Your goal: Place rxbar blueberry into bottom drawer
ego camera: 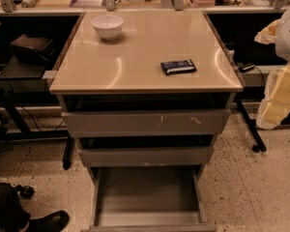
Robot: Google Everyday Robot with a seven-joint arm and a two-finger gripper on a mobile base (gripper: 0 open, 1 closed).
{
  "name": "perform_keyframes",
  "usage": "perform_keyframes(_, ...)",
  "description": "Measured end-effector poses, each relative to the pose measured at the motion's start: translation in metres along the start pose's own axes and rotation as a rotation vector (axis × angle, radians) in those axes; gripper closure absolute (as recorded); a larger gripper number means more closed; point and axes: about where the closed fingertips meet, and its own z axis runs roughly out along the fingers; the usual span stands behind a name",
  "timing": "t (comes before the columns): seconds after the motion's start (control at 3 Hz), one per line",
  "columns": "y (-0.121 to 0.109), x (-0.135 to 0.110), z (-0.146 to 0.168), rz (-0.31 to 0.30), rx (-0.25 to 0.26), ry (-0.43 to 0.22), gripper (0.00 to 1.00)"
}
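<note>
The rxbar blueberry (pixel 178 66), a flat dark bar with pale lettering, lies on the tan cabinet top (pixel 140 57), right of centre and near the front. The bottom drawer (pixel 147 197) is pulled out wide; its plain grey floor is bare. The two shallower grey drawers above, the upper one (pixel 145 122) and the middle one (pixel 146 156), stand slightly ajar. My right gripper is in view at the right edge, open; nothing holds or touches the bar.
A white bowl (pixel 108 26) stands at the back left of the top. My white gripper and its yellow fingers are at the right edge. A black shoe (pixel 48 221) is on the floor at the lower left. Dark shelves and cables flank the cabinet.
</note>
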Motion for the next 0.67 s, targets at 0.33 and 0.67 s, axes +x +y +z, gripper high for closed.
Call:
perform_keyframes(0.33,-0.0283,-0.0077,-0.0059,0.004,0.025,-0.036,0.0)
perform_keyframes(0.67,-0.0283,-0.0077,-0.0056,0.004,0.025,-0.037,0.0)
